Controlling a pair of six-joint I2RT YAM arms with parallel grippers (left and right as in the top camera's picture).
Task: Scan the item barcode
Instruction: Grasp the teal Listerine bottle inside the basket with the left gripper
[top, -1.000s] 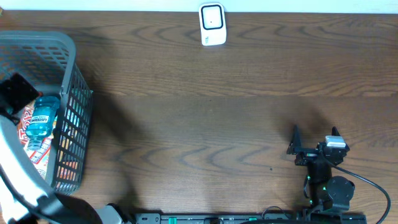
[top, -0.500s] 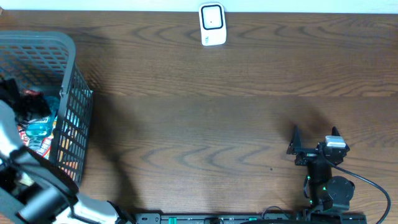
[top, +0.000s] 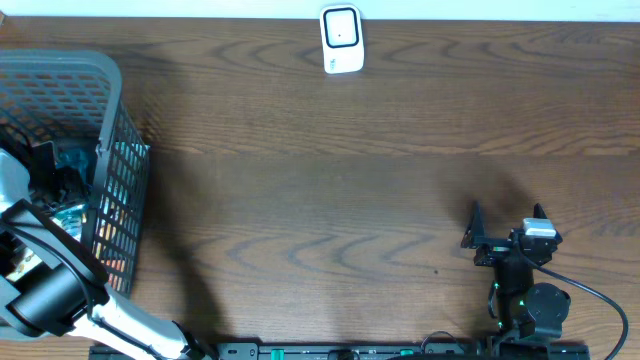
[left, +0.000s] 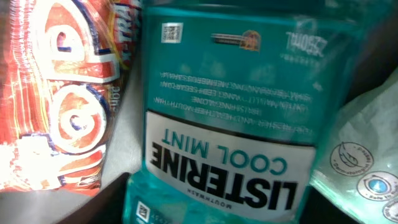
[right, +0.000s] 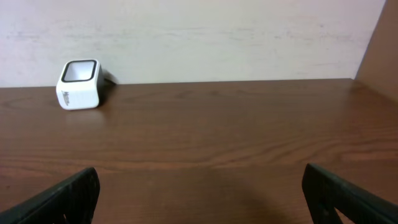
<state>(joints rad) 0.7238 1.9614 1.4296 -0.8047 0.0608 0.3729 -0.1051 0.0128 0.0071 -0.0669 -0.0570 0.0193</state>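
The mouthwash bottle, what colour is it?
The mouthwash bottle is teal, with a white label. The left wrist view shows it best.

Grey basket (top: 122, 205) holds an orange snack packet (left: 56, 106).

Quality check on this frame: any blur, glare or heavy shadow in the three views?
Left wrist view: the Listerine bottle fills the frame, label upside down and slightly soft but readable; glare washes out parts of the red snack packet beside it. Right wrist view: the scanner is sharp, the near fingers dark and blurred. Overhead: soft shadows on the table beside the basket.
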